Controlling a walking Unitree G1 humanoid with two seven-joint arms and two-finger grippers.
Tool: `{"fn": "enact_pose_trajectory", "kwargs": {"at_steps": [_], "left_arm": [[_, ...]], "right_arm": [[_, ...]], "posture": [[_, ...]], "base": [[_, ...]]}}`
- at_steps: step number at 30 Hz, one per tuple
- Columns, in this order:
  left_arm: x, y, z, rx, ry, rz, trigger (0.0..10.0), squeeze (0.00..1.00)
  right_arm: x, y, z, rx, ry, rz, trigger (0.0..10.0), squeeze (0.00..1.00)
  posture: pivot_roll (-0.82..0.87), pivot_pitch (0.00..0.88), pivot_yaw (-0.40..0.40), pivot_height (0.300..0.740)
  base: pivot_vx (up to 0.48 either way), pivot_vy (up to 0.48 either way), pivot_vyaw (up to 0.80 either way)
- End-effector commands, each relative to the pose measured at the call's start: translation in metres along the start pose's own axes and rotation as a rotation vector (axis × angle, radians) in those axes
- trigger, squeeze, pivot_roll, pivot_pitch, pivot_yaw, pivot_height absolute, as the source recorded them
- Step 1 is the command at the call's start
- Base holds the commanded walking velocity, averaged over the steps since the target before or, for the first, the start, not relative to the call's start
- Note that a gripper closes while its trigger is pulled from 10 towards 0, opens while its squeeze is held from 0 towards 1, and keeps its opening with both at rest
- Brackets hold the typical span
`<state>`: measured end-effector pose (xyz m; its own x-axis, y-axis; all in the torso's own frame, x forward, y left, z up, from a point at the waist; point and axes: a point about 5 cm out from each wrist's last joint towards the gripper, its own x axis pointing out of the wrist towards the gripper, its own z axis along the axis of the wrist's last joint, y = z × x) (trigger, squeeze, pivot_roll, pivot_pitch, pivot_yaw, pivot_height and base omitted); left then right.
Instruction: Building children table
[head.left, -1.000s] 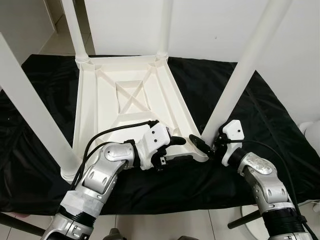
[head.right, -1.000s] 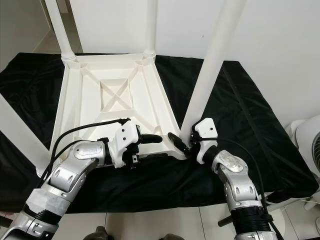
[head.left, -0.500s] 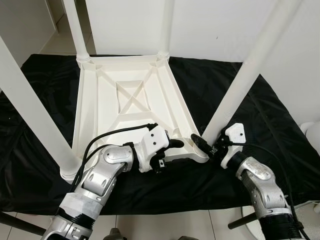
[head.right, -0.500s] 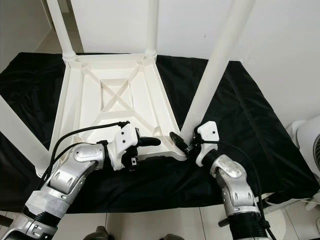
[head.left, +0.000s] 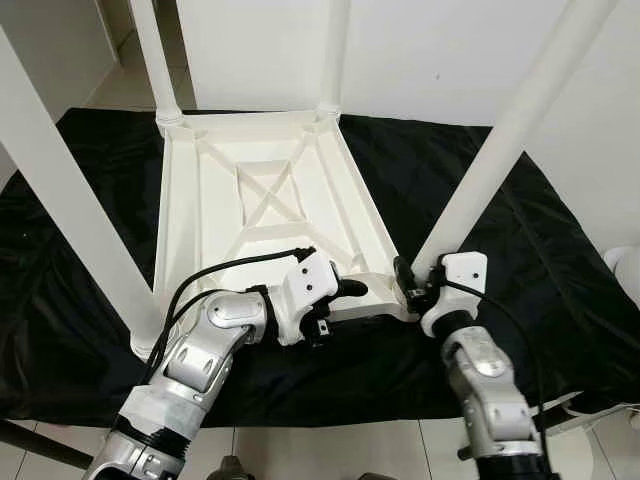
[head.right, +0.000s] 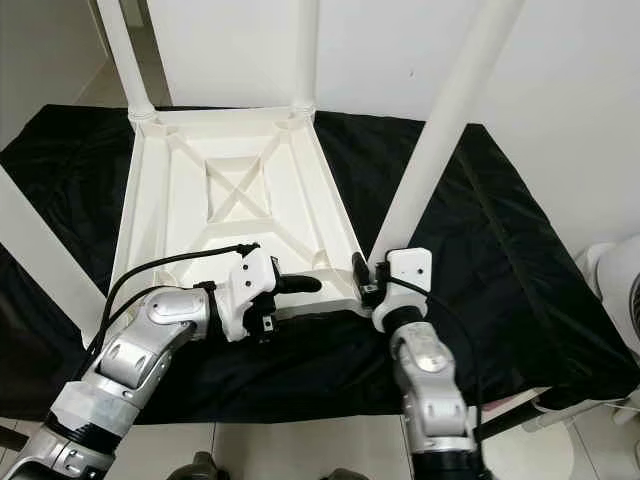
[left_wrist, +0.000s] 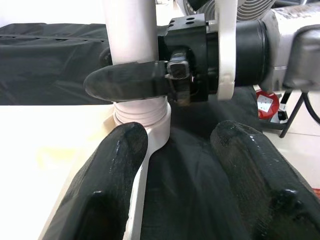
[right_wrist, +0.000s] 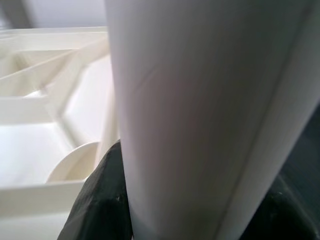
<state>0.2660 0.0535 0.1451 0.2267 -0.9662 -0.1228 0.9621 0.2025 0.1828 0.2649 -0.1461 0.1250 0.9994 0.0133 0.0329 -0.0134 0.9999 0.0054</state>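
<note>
On a black cloth (head.left: 520, 260) spread over a table, the white tabletop (head.left: 265, 220) is laid upside down, so that its sockets face up and legs can be seated in them. Four legs are stood at the corners. The near right leg (head.left: 500, 150) is clasped at its base by the right gripper (left_wrist: 145, 85), one finger on either side, probably to press or turn it into the socket. The near edge of the tabletop is straddled by the spread fingers of the left gripper (head.left: 340, 290), nothing clenched, seemingly to steady the piece. No containers are seen.
</note>
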Motion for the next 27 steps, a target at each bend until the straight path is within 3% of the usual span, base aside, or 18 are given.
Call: {"fn": "enact_pose_trajectory", "kwargs": {"at_steps": [1, 3, 5, 8, 12, 13, 20, 26, 27], "left_arm": [[0.0, 0.001, -0.004, 0.0, 0.013, 0.032, 10.0, 0.0], [0.001, 0.002, -0.004, 0.0, 0.011, 0.037, 10.0, 0.0], [0.001, 0.002, -0.004, 0.0, 0.011, 0.037, 10.0, 0.0], [0.001, 0.002, -0.003, -0.002, 0.009, 0.037, 10.0, 0.0], [0.002, 0.001, -0.003, 0.0, 0.009, 0.031, 10.0, 0.0], [0.002, 0.001, -0.003, 0.002, 0.009, 0.029, 10.0, 0.0], [0.003, 0.002, -0.002, 0.004, 0.005, 0.029, 10.0, 0.0], [0.004, 0.001, -0.003, 0.004, 0.004, 0.027, 10.0, 0.0], [0.003, 0.002, -0.003, 0.003, 0.003, 0.027, 10.0, 0.0]], "right_arm": [[-0.004, -0.005, -0.012, -0.017, 0.069, -0.07, 10.0, 0.0], [-0.004, 0.011, -0.012, 0.025, 0.076, -0.12, 10.0, 0.0], [-0.004, 0.011, -0.012, 0.025, 0.076, -0.12, 10.0, 0.0], [-0.002, 0.027, -0.005, 0.035, 0.045, -0.109, 10.0, 0.0], [-0.002, 0.027, -0.002, 0.028, 0.033, -0.094, 10.0, 0.0], [-0.003, 0.025, -0.002, 0.037, 0.031, -0.09, 10.0, 1.0], [-0.006, 0.019, 0.002, 0.053, 0.008, -0.013, 10.0, 1.0], [-0.012, 0.003, 0.002, 0.033, 0.005, 0.088, 10.0, 1.0], [-0.015, -0.001, 0.0, 0.031, 0.011, 0.141, 10.0, 0.56]], "posture": [[-0.01, 0.0, -0.028, 0.74], [0.0, 0.0, -0.031, 0.74], [0.0, 0.0, -0.031, 0.74], [-0.01, 0.0, -0.027, 0.74], [-0.01, 0.0, -0.023, 0.74], [-0.02, 0.0, -0.023, 0.74], [-0.02, 0.0, -0.023, 0.74], [-0.02, 0.0, -0.024, 0.74], [-0.03, 0.0, -0.022, 0.74]], "base": [[0.0, 0.0, 0.0], [0.0, 0.0, 0.0], [0.0, 0.0, 0.0], [0.0, 0.0, 0.0], [0.0, 0.0, 0.0], [0.0, 0.0, 0.0], [0.0, 0.0, 0.0], [0.0, 0.0, 0.0], [0.0, 0.0, 0.0]]}}
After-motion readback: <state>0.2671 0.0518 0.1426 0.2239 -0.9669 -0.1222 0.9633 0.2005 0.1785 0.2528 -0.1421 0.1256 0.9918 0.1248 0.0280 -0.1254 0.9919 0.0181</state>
